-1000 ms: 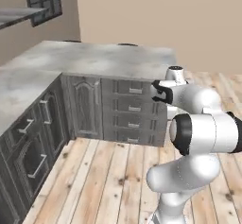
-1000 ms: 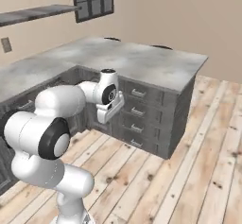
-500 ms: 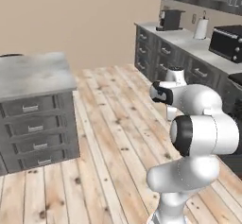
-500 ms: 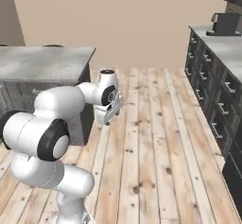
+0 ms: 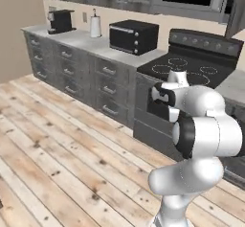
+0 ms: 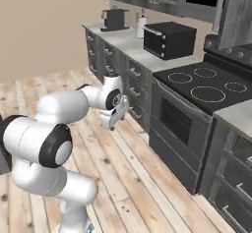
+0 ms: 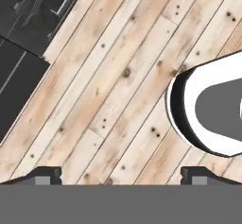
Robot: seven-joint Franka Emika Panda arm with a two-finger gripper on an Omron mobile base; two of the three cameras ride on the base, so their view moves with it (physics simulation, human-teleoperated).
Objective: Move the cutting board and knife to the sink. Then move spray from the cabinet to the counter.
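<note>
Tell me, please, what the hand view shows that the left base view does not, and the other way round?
The hand view alone shows the gripper, fingertips wide apart and holding nothing. The left base view alone shows the counter carrying a coffee machine, a paper-towel roll and a black toaster oven, beside the stove. Both show the wooden plank floor and dark cabinet fronts.

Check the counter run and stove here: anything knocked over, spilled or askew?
Nothing stands out. The coffee machine, paper-towel roll and black toaster oven stand upright on the counter, the stove top is bare, drawers look closed. The gripper is open, holding nothing, over the wood floor.
</note>
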